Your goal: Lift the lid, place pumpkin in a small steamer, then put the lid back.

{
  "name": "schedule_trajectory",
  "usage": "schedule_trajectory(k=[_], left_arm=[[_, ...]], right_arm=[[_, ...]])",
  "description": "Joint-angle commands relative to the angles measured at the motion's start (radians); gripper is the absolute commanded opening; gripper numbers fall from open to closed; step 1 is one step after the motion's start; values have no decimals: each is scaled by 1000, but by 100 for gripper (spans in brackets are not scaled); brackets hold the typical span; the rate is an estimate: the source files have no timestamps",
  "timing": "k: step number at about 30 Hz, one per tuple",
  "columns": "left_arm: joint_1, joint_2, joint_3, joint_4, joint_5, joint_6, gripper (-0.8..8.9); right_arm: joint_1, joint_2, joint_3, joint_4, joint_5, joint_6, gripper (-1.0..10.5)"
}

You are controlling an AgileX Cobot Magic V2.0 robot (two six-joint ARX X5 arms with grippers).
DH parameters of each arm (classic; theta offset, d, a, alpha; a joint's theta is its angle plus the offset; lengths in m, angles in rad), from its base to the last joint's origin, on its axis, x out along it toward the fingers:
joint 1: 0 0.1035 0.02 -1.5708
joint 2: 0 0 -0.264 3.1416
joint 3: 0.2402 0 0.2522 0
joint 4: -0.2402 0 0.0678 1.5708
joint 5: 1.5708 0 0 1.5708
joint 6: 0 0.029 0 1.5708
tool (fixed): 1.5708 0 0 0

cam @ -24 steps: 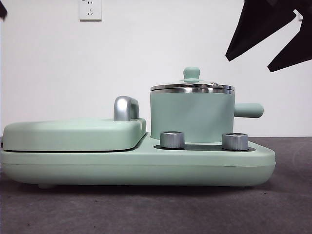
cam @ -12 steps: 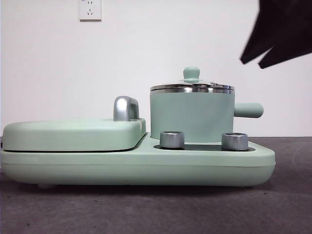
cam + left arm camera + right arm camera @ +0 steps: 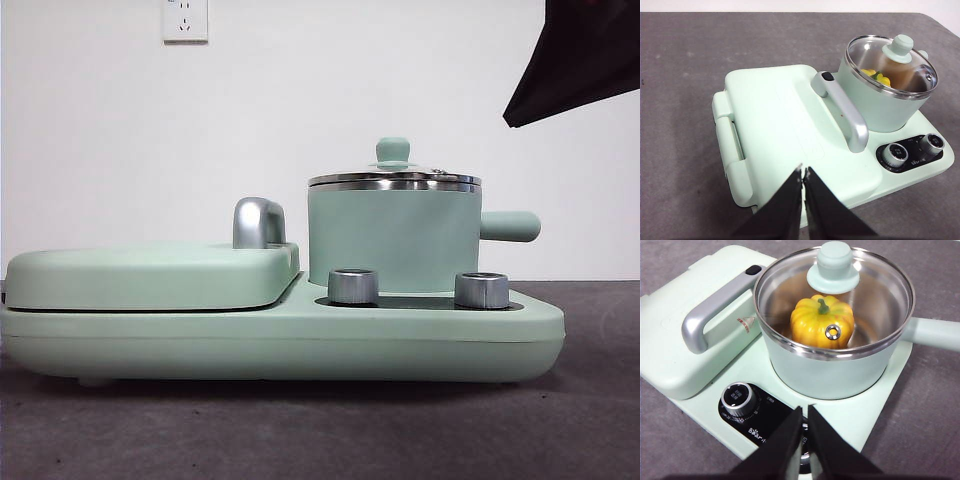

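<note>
While both arms hang clear of the appliance, the wide mint-green base [image 3: 300, 340] carries the small steamer [image 3: 835, 365] just beyond the right gripper [image 3: 805, 412], whose jaws are pressed together on nothing. Its lid [image 3: 840, 300] sits seated on the rim. Under the glass rests the pumpkin [image 3: 821, 322]. Farther off, the left gripper [image 3: 803, 172] hovers with jaws together, empty, above the flat cover [image 3: 785, 125].

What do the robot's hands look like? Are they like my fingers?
Not really. Each hand has just two flat black jaws that taper to a point, like a beak. The left hand and the right hand look alike: plain matte black, right to the tips. No cables or markings show on them. In the front view, one arm shows only as a dark, angular shape at the top corner.
</note>
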Motion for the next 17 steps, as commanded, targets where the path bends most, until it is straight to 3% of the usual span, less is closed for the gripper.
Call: schedule_trajectory(k=[1,4,6,9,17], left_arm=[[-5,2,6,13,-2,10,7],[-5,2,6,9,-2,26,7],[-5,-10,6,10,-3,120,7],[19,-42,-8,13,-6,131,7],[196,-175,-171,119,-7,193,7]], right_arm=[[9,4,9,8,2,10,12],[9,4,9,8,2,10,12],[9,4,9,8,2,10,12],[9,4,9,10,2,10,12],[9,4,9,11,1,10,12]])
